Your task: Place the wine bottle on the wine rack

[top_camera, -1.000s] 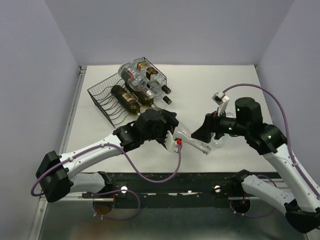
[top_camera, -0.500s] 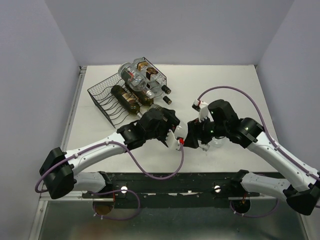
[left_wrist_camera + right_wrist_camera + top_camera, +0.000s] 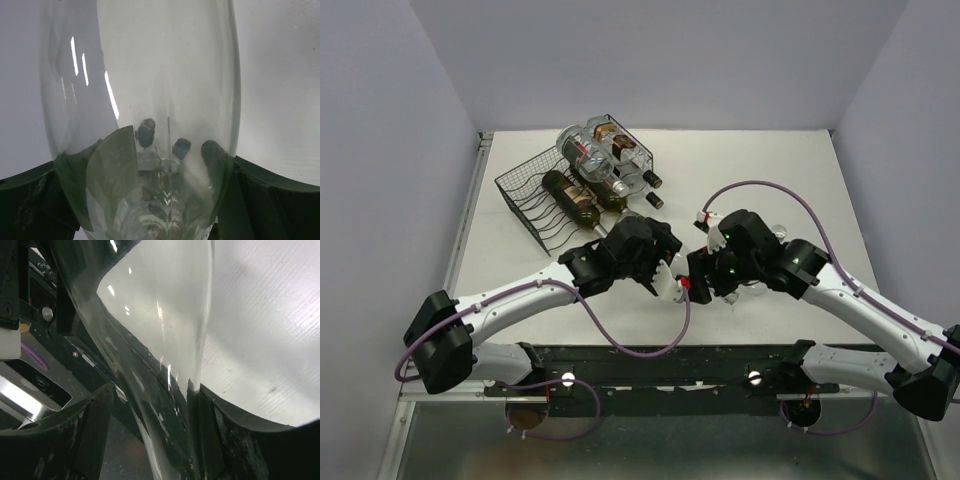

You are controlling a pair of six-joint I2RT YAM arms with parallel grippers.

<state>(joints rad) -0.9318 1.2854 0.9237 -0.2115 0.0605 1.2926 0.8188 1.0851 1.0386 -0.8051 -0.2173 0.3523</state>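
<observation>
A clear, empty wine bottle (image 3: 680, 264) lies slanted low over the table between both arms. My left gripper (image 3: 665, 272) is shut on its wide body, which fills the left wrist view (image 3: 150, 75) between the two black fingers (image 3: 30, 195). My right gripper (image 3: 706, 276) comes from the right and its jaws close on the narrower part of the same bottle (image 3: 165, 305), the right finger (image 3: 225, 425) touching the glass. The black wire wine rack (image 3: 525, 195) stands at the back left, apart from both grippers.
The rack holds dark bottles (image 3: 570, 198) on its lower cradles and a clear bottle with a red label (image 3: 592, 160) on top. The table's side walls rise on the left and right. Purple cables loop by both wrists.
My right arm has come down to the bottle and its jaws now sit around it. My left gripper kept hold and shifted slightly.
</observation>
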